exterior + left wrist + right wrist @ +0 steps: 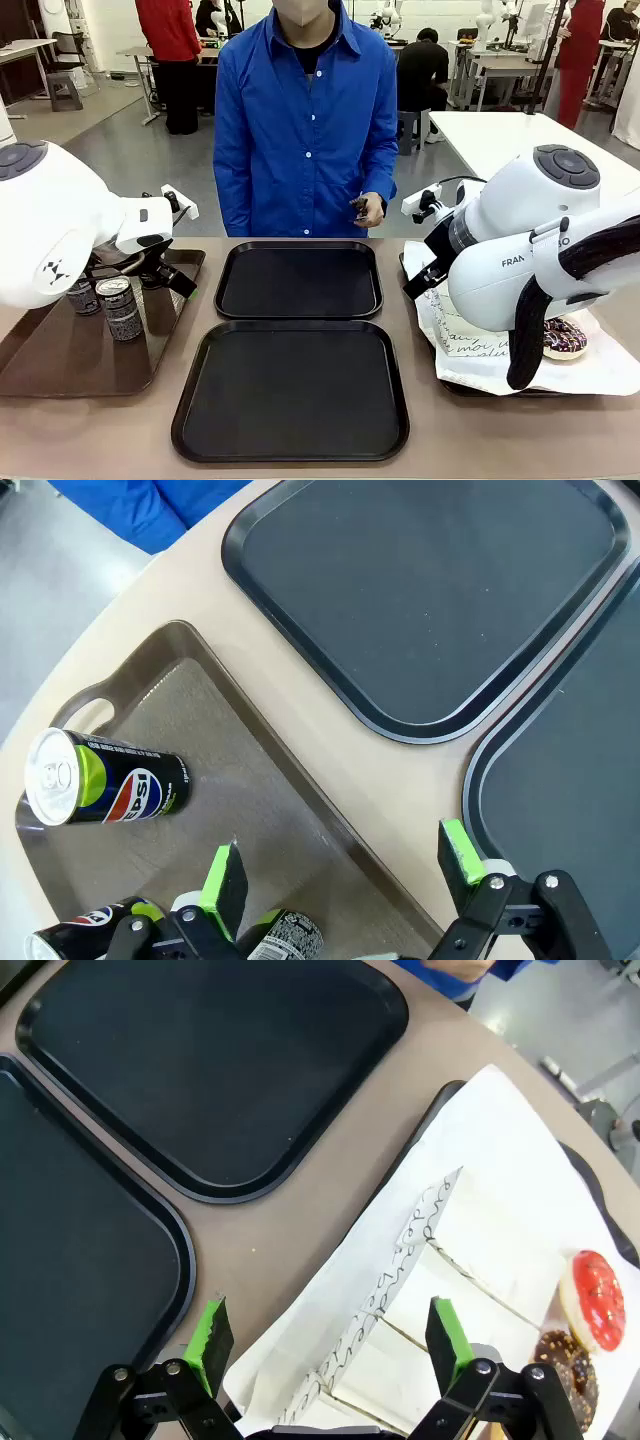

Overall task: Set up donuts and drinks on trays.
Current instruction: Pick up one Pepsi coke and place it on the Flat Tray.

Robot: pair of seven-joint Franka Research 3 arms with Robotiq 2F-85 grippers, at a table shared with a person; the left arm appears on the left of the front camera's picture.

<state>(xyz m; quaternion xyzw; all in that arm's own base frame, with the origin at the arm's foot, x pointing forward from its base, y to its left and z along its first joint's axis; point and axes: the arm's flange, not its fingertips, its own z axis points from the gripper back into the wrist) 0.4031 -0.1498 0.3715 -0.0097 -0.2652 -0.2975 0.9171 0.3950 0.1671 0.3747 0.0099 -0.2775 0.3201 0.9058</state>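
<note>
In the front view, two black trays (299, 280) are seen mid-surface (100, 430), with cans (120, 308) on a brown tray (50, 360) at the left edge and a donut (563, 337) at the right. In the left wrist view, the left fingers (224, 885) are spread, grasping nothing, over the brown tray's edge near a Pepsi can (105, 780). In the right wrist view, the right fingers (447, 1340) are likewise released above paper sleeves (450, 1250).

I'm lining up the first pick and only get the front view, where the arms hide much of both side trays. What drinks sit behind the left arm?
Observer: A black-and-green Pepsi can sits near the handle end of the brown tray.
Operator: Is the left gripper holding anything?
Observer: No, the left gripper is open and empty above that tray's rim.
Operator: And the donuts on the right?
Observer: A red-glazed donut lies beside the chocolate donut on the white paper.
</note>
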